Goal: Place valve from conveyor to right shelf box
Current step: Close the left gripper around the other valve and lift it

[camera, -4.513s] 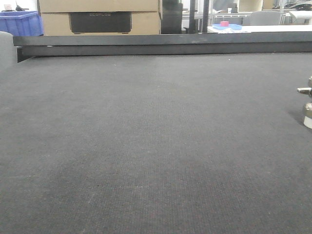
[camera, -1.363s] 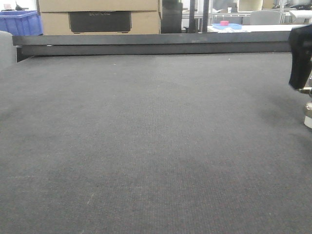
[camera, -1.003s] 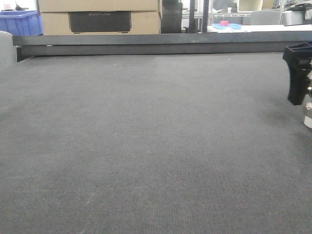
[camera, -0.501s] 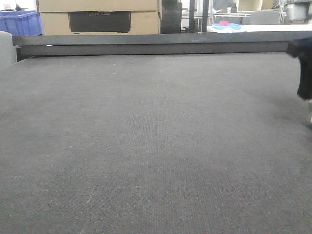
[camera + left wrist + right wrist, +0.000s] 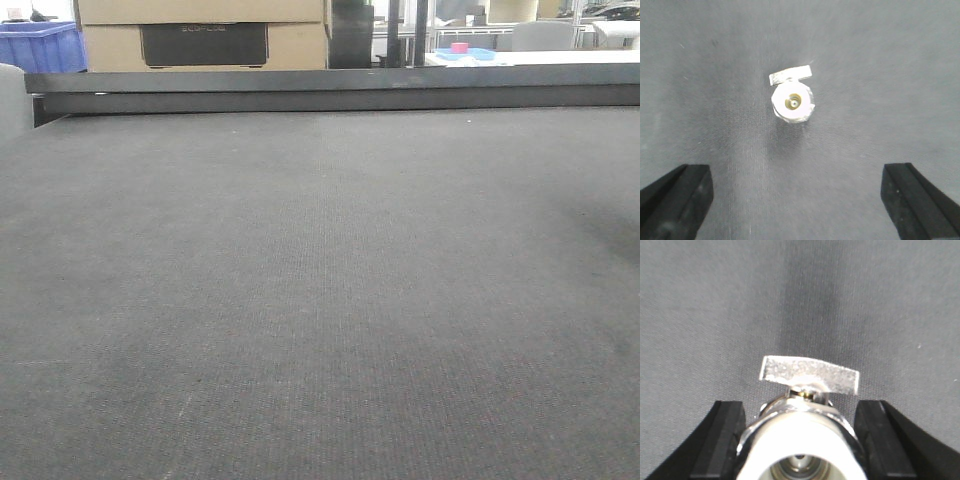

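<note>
In the right wrist view a silvery valve (image 5: 800, 435) with a cream-white end and a flat metal handle (image 5: 809, 374) sits between my right gripper's (image 5: 800, 412) black fingers (image 5: 725, 440). Both fingers press its sides, so that gripper is shut on it, with the dark grey conveyor belt (image 5: 715, 300) behind. The left wrist view shows another such valve (image 5: 793, 102) standing alone on the belt (image 5: 890, 75). My left gripper (image 5: 796, 172) is open and well short of it, holding nothing. In the front view the conveyor (image 5: 320, 280) shows neither valve nor gripper. The right shelf box is out of view.
A black metal rail (image 5: 330, 90) runs along the belt's far edge. Behind it stand cardboard boxes (image 5: 205, 35), a blue crate (image 5: 40, 45) at the far left and a white table (image 5: 530, 58) at the back right.
In the front view a black gripper finger came down beside the valve at the right edge. Both the gripper and the valve have since left that view.
</note>
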Robot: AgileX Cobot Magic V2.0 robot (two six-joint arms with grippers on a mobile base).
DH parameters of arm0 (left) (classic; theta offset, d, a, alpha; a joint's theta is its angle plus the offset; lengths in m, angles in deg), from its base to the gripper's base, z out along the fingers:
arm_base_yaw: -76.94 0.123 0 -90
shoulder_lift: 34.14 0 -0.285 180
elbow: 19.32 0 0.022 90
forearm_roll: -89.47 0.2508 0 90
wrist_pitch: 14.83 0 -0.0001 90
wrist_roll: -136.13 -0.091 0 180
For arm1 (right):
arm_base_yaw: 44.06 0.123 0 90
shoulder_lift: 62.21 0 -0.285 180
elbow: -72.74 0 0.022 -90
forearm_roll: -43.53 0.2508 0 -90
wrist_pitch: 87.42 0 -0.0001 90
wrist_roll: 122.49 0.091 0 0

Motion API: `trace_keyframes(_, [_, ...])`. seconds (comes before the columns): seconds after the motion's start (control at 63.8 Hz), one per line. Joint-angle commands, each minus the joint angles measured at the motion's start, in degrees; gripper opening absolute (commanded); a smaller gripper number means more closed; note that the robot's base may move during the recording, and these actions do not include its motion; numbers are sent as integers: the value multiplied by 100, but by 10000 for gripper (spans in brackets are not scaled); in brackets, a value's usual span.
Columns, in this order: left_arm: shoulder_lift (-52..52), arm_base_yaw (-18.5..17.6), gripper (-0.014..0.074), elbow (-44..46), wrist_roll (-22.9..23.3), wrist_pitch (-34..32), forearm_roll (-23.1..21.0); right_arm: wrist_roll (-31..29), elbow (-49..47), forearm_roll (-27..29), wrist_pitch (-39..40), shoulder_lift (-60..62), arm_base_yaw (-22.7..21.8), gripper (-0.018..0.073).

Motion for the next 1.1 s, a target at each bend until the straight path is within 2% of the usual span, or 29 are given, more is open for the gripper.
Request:
trace_keyframes(0.0, [478, 17, 580, 138, -54, -209, 0, -51, -24, 32, 232, 138, 3, -154])
trace_keyframes(0.235, [1367, 17, 580, 187, -54, -800, 0, -51, -24, 90, 244, 138, 3, -154])
trace_keyframes(0.517, [1990, 17, 580, 176, -54, -848, 0, -51, -24, 91, 290, 138, 3, -154])
trace_keyframes(0.799, [2093, 29, 556, 176, -39, -949, 0, -51, -24, 91, 290, 138, 3, -154])
trace_keyframes(0.862, [2093, 29, 500, 176, -39, -949, 0, -51, -24, 91, 290, 138, 3, -154])
trace_keyframes(0.893, [2093, 29, 442, 176, -39, -949, 0, -51, -24, 91, 290, 138, 3, -154])
trace_keyframes(1.003, [2093, 29, 189, 176, -28, -878, 0, -51, -24, 91, 300, 138, 3, -154])
trace_keyframes(1.081, [2093, 29, -27, 176, -28, -764, 0, -51, -24, 91, 326, 138, 3, -154])
